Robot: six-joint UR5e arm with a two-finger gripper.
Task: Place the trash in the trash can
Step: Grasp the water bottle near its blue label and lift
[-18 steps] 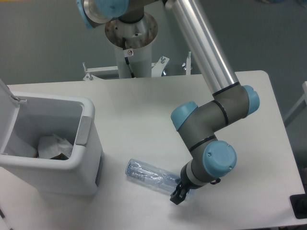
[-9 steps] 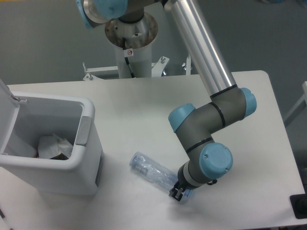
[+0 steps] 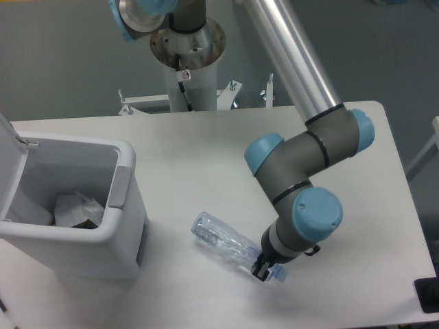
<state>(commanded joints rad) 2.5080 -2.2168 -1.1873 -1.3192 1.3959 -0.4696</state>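
A crushed clear bluish plastic bottle [image 3: 223, 238] lies on the white table [image 3: 206, 151], slanting from upper left to lower right. My gripper [image 3: 263, 269] is at its lower right end, shut on the bottle near the cap, which shows beyond the fingers. The trash can [image 3: 75, 205] stands at the left with its lid swung open. Crumpled white paper [image 3: 79, 209] lies inside it.
The arm's base column [image 3: 186, 62] rises at the table's far edge. The arm's grey and blue joints [image 3: 302, 178] hang over the right half of the table. A dark object [image 3: 429, 296] sits at the right edge.
The gripper has closed on the bottle's end. The bottle's far end has swung right and tilted more steeply, away from the trash can.
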